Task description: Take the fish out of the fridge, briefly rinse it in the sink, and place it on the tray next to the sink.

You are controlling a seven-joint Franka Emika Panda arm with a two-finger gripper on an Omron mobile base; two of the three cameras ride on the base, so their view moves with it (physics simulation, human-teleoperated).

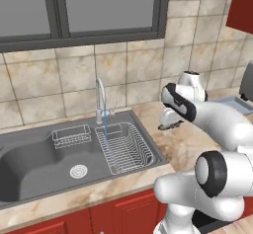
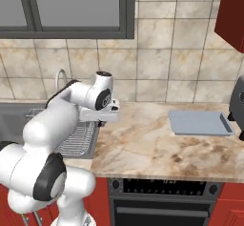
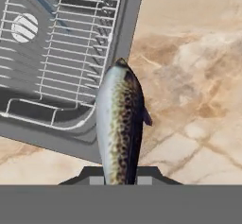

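My gripper is shut on the fish, a speckled silver-brown body pointing away from the hand. From the left base view the fish is a small dark shape under the gripper, hanging over the marble counter just right of the sink rim. The sink is a dark-grey basin with a round drain and a curved chrome tap running a thin blue stream. The grey-blue tray lies flat on the counter well to the right, apart from the hand. The fridge is out of view.
A large wire rack fills the sink's right part, and a smaller one sits behind the drain. A dark appliance stands right of the tray. Bare marble counter lies between sink and tray. An oven front is below.
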